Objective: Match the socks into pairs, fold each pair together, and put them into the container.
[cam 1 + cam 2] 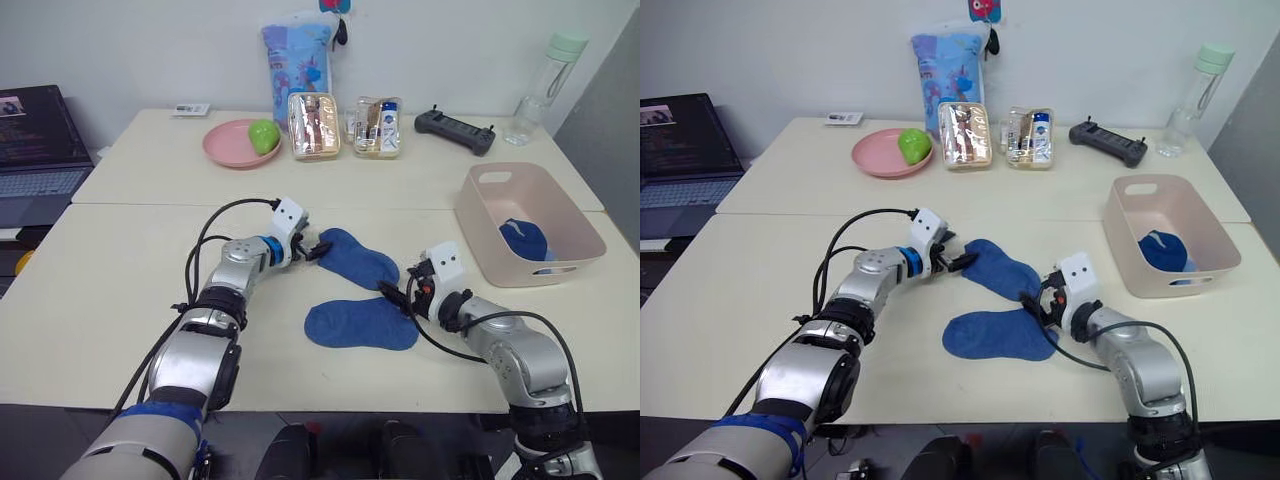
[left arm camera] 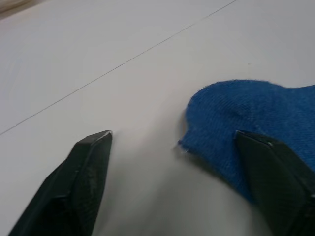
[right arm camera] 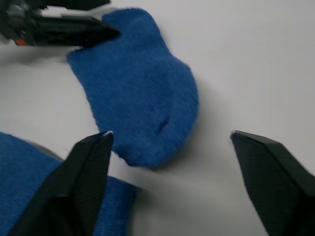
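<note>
**Pincers spread wide at two blue socks, mid-counter**

Left pincer (image 1: 318, 249) sits low on the counter (image 1: 120, 290) with its fingers parted; one fingertip (image 2: 275, 172) lies over the edge of the far sock (image 1: 358, 260), the other rests on bare surface. Right pincer (image 1: 397, 292) also gapes, holding nothing, at the other end of the same sock and just beside the near sock (image 1: 360, 324). Both socks lie flat, medium blue, their ends close together but not touching near the right pincer.

Container (image 1: 575, 235), pale pink, stands at the right of the counter; a folded dark blue sock bundle (image 1: 524, 239) lies inside.

Surface: two cream counters butted together, seam running across. Back counter carries a pink plate (image 1: 228, 147) with a green ball (image 1: 263, 134), two clear pouches (image 1: 313, 126) of small items, a patterned light-blue bag (image 1: 296, 55), a black controller (image 1: 455, 130), a clear bottle (image 1: 545, 85) with a green cap. White wall behind. Laptop (image 1: 35, 150) off to the left
</note>
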`<state>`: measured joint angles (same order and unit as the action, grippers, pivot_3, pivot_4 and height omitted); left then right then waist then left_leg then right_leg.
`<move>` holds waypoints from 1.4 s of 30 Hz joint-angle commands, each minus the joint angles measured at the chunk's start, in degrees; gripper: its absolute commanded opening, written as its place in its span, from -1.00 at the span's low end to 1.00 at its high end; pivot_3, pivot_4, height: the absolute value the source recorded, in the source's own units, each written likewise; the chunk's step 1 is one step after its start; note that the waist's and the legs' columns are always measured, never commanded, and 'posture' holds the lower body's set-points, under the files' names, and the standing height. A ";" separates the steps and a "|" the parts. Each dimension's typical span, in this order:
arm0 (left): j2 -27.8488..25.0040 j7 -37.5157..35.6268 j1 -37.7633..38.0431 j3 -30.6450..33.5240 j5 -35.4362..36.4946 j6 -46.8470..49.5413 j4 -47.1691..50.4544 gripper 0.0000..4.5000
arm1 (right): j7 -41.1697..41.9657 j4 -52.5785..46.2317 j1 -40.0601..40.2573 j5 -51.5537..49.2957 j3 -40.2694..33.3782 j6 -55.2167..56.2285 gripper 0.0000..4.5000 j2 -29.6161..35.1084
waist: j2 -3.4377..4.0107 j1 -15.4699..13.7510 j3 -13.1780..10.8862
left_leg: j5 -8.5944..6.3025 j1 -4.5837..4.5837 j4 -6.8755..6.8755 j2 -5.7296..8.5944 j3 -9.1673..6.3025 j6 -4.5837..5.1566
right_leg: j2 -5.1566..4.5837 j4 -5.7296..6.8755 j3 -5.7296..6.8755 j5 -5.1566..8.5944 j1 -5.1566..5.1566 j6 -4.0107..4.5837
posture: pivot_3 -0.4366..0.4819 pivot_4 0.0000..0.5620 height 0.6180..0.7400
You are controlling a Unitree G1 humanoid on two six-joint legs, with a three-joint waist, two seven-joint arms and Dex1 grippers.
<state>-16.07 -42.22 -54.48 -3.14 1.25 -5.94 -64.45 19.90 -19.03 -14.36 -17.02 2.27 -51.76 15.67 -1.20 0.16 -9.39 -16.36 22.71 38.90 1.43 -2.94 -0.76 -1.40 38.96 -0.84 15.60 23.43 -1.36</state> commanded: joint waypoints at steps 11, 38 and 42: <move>-1.66 -6.99 2.82 1.34 1.55 1.95 5.85 -0.98 | -0.59 2.80 -3.96 -1.49 -2.97 2.54 -1.00 -0.64 | 0.00 0.62 0.00 | 0.00 -0.01 -0.02 -0.04 -0.01 0.01 | 0.05 0.03 0.04 0.00 0.02 0.00 | -0.05 -0.47 1.00; -15.70 -11.80 26.03 8.33 28.32 50.84 67.53 -0.98 | 5.69 -1.10 -14.52 -7.56 -5.46 -7.26 -1.00 5.68 | 0.05 1.48 0.00 | 0.01 0.01 -0.06 -0.13 -0.08 -0.01 | 0.00 0.02 -0.04 -0.04 0.04 0.07 | -0.05 -0.47 1.00; -18.81 -14.39 27.16 8.09 32.15 55.30 69.93 -0.98 | 3.71 -6.25 -13.58 -9.85 -7.11 -11.70 -1.00 5.34 | 0.06 1.49 0.00 | 0.01 -0.02 -0.06 -0.12 -0.08 -0.01 | 0.00 0.02 -0.05 -0.04 0.01 0.07 | -0.05 -0.47 1.00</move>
<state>-33.79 -55.00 -27.68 4.44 31.01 47.74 2.70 24.51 -22.91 -27.48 -26.01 -3.33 -62.84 21.09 -1.14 1.65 -9.40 -16.35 22.65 38.84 1.31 -3.02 -0.77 -1.41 38.97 -0.87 15.56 23.41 -1.29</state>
